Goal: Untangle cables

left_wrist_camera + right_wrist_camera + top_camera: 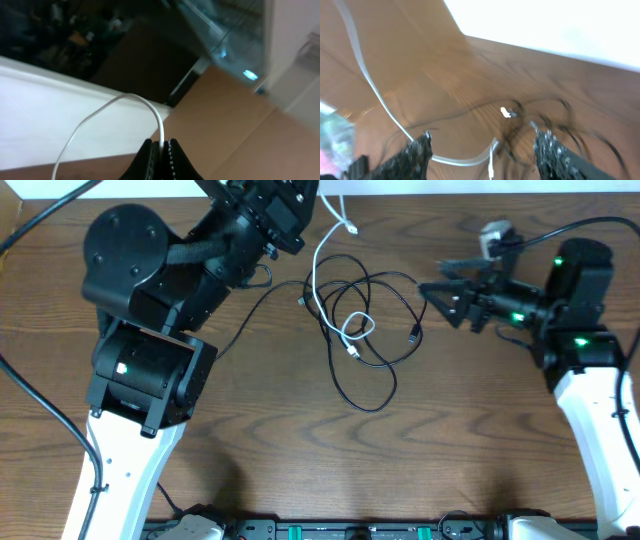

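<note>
The white cable runs from the table's far edge down into the middle, where it crosses the loops of the longer black cable. My left gripper is at the far edge, and in the left wrist view its jaws are shut on the white cable, lifted off the table. To the right of the tangle, my right gripper points left at it and is open. In the right wrist view its fingers stand wide apart over the white cable, with blurred black cable loops beyond.
A small white and grey camera is mounted on the right gripper. The bulky left arm covers the table's left side. Thick black robot wires trail along the left edge. The wooden table ends at a white strip at the back.
</note>
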Action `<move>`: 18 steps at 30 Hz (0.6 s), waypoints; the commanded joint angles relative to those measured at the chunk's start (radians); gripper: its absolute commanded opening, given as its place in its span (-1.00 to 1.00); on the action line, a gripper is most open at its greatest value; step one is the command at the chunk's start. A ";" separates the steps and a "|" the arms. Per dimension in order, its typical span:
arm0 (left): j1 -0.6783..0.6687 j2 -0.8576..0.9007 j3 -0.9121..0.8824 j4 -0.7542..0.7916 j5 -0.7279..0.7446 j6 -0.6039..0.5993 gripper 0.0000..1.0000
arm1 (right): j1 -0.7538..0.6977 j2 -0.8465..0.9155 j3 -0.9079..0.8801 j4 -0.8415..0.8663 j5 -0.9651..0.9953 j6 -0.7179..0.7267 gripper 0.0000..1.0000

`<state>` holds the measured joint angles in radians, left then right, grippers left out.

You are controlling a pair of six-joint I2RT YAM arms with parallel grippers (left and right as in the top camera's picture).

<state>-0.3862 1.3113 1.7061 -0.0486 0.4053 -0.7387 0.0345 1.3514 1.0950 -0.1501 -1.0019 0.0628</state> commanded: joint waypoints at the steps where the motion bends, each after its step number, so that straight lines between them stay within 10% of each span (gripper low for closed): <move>1: 0.005 -0.008 0.027 0.039 0.014 -0.156 -0.85 | 0.079 0.005 0.009 0.087 -0.075 0.081 0.29; 18: 0.002 -0.006 0.027 0.047 0.014 -0.225 -0.86 | 0.332 0.135 0.009 0.658 0.088 0.396 0.33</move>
<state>-0.3862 1.3113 1.7061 -0.0101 0.4133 -0.9478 0.3363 1.4441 1.0966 0.4641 -0.9874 0.3649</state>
